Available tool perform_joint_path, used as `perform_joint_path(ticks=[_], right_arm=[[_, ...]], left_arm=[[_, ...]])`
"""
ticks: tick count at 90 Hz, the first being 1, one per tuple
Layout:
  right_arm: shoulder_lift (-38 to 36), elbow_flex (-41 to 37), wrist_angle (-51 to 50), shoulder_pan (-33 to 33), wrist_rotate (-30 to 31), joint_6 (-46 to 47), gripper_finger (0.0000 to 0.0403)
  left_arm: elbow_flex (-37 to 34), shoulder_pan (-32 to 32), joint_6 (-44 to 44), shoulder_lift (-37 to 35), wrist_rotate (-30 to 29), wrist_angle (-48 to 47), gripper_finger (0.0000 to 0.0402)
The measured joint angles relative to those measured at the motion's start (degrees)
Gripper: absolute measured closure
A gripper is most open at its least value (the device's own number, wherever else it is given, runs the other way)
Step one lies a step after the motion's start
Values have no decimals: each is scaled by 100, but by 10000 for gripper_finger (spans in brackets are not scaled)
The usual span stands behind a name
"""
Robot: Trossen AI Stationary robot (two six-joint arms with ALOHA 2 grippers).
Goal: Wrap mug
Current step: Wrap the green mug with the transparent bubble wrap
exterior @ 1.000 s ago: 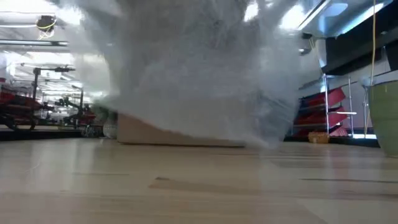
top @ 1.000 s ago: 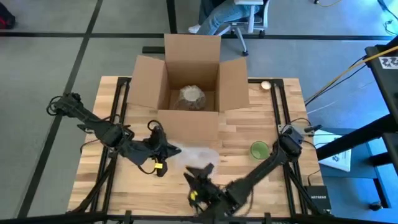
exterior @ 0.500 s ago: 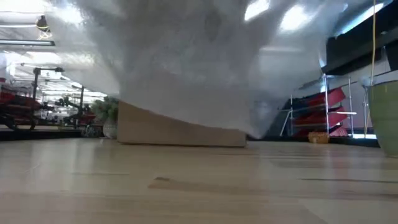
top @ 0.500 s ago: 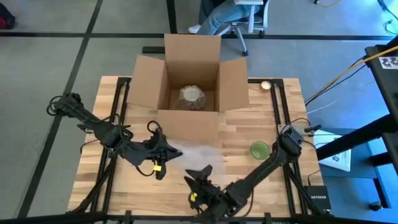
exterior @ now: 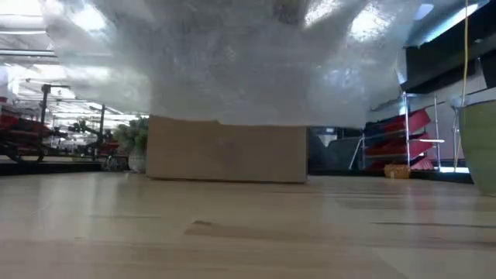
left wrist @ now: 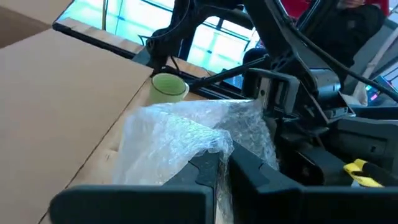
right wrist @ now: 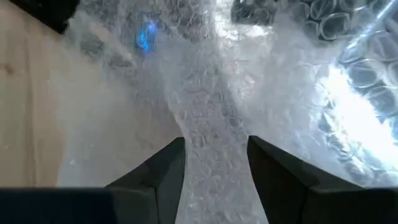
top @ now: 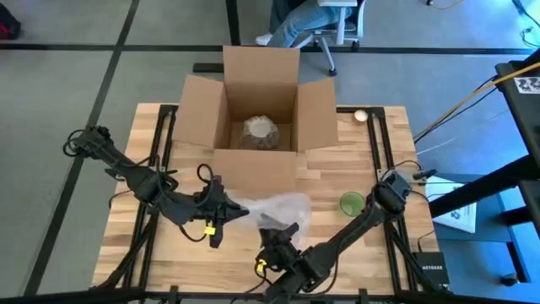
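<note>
A clear bubble-wrap sheet [top: 277,209] hangs bunched above the table's near middle, between my two grippers. My left gripper [top: 238,208] is shut on its left end and my right gripper [top: 283,226] is open at its near edge. In the low view the sheet [exterior: 232,62] hangs with its lower edge clear of the tabletop. The green mug [top: 352,203] stands upright on its base to the right of the sheet, untouched. It also shows in the left wrist view [left wrist: 168,87] and at the low view's right edge [exterior: 480,147]. My left gripper pinches a gathered edge of the bubble wrap [left wrist: 214,149] between its two fingers [left wrist: 202,171], coming roughly level from the table's left. The sheet is lifted and spreads away beyond the fingertips. My right gripper is open at the bubble wrap [right wrist: 214,146], its two fingers [right wrist: 165,171] apart, coming from the table's near side. How many layers it has, I cannot tell.
A large open cardboard box [top: 261,110] stands at the table's far middle with a wrapped bundle [top: 260,128] inside. A small round object [top: 361,116] lies at the far right. A seated person's legs [top: 295,21] show beyond the table.
My left gripper has raised the bubble wrap. Its lower edge, slanting close above the table a second ago, now hangs level and higher, clear of the wood. My right gripper has moved a little toward the far edge, and the sheet has bunched up between the grippers.
</note>
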Motion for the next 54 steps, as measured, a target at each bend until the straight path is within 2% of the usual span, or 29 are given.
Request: perform_joint_path(ticks=[13,28,38,49,54], right_arm=[[0,0,-42,-61,-167,-10,287],[0,0,-213,-85,-464,-66,386],[0,0,-195,-73,-574,35,394],[0,2,-138,42,-1574,199,401],[0,5,-153,124,-2311,482,402]], left_arm=[[0,0,-63,0,1,-2,402],[0,-11,-55,0,1,-1,402],[0,-11,41,0,0,-2,402],[0,-2,152,1,-25,-18,402],[0,23,206,1,-46,-17,402]])
